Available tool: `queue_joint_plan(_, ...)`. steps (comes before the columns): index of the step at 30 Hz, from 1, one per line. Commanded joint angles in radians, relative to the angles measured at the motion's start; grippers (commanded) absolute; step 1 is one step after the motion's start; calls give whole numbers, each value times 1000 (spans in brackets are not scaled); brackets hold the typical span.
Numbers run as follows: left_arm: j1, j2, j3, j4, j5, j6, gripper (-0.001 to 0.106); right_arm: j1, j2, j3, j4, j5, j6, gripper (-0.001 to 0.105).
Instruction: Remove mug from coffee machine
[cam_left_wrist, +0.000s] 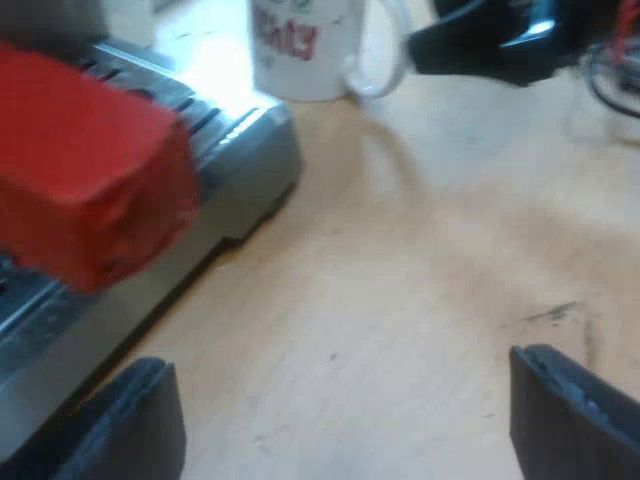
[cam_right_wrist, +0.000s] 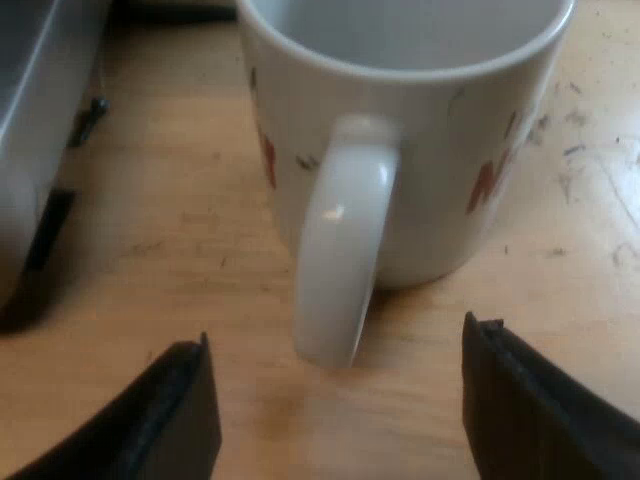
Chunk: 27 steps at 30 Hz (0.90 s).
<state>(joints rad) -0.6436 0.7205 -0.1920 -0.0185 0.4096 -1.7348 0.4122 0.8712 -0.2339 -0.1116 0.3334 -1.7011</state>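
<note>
**Mug (cam_right_wrist: 450, 170) stands handle-first toward the open right tool**

The mug is upright and looks empty. It stands on the wooden table (cam_left_wrist: 420, 300), just beside the corner of the espresso machine (cam_right_wrist: 30, 150) and its metal drip tray (cam_left_wrist: 230, 150). By these views its base is on the wood, not on the tray grid.

The relation that matters is the loop handle (cam_right_wrist: 340, 250). It points straight at the right tool (cam_right_wrist: 335, 340), away from the mug's body, with its long axis running from rim toward base. The right tool's two black fingers are spread wide with nothing between them. One stands to either side of the handle's lower end, and neither touches it. The handle sits close to the midline of the gap, so a short push forward and a squeeze would probably catch the loop across its flat sides.

The left tool (cam_left_wrist: 338, 360) is also spread wide and carries nothing. It hangs over bare table by the machine's front, close to the red end of the holder's handle (cam_left_wrist: 90, 170) and well apart from the mug. From there the right tool shows as a dark shape right at the mug's handle.

The right arm is plainly the nearer one and the one lined up for the grasp. My judgement is that the risk lies in the metal base close by. Any drag toward it could knock the mug against the machine, so lifting or drawing it back along the handle's own direction looks safer.
</note>
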Motion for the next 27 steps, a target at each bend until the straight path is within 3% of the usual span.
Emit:
queue_joint_plan(1,-5,-41,-3,44,-86,-11,70,1,-100,-59,256,-13,3,57)
queue_joint_plan(6,-5,-133,-3,124,-152,-11,70,1,-192,-161,496,-78,-1,57)
queue_joint_plan(11,-5,-241,-28,241,-152,-11,70,1,-226,-261,665,-86,-1,57)
queue_joint_plan(14,-5,-287,-79,415,-211,-11,70,1,-228,-333,798,-111,-6,57)
queue_joint_plan(16,-5,-307,-132,560,-304,-11,70,1,-228,-391,888,-138,-7,57)
queue_joint_plan(19,-5,-312,-196,698,-362,0,70,1,-228,-444,938,-138,-7,57)
queue_joint_plan(21,-5,-312,-230,748,-366,14,70,1,-228,-502,981,-149,-10,57)
queue_joint_plan(22,-5,-312,-295,836,-368,20,70,1,-228,-512,987,-156,-12,57)
queue_joint_plan(27,-5,-312,-433,906,-371,18,70,1,-228,-624,1008,-191,-39,57)
